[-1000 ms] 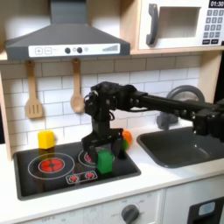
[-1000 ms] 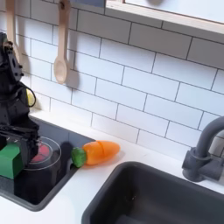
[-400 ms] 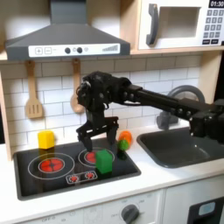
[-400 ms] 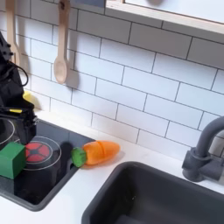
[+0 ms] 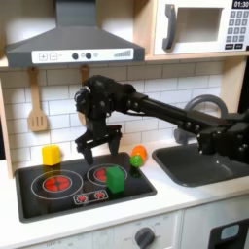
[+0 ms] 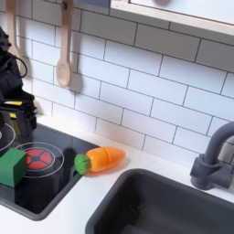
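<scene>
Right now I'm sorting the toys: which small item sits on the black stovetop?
The green block sits on it; the yellow block and orange carrot lie off it.

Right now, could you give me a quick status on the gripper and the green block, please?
Gripper open, above the stove, holding nothing. Green block just in front of the right burner, apart from the fingers. Carrot beside the stove, not in the way.

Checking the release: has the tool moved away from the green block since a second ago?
Yes. In the first exterior view the tool has risen off the green block and shifted toward the first exterior view's left, now hanging open above the stove.
</scene>
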Controlling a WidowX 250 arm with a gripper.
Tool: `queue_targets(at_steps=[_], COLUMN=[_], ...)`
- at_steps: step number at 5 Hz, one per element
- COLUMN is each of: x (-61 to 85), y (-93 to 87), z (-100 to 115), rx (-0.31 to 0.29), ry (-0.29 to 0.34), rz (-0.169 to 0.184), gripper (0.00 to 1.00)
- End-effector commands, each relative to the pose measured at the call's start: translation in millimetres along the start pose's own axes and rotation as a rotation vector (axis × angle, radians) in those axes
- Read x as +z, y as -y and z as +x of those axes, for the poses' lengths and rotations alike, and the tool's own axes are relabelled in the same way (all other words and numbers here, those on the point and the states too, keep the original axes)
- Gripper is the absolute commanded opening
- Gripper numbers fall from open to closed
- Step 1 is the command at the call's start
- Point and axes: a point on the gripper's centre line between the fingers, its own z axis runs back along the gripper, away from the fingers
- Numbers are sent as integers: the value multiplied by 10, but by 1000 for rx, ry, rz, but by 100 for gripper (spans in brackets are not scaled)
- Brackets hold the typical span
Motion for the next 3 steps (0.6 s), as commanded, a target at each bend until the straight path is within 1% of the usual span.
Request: queue_targets(at_steps=[1, 2, 3], x=[2, -30, -44], y=[-181, -272, -323], z=[121, 154, 142], rx=[54, 86, 97], ry=[20, 33, 28], rz=[29, 48, 76], gripper=[100, 100, 100])
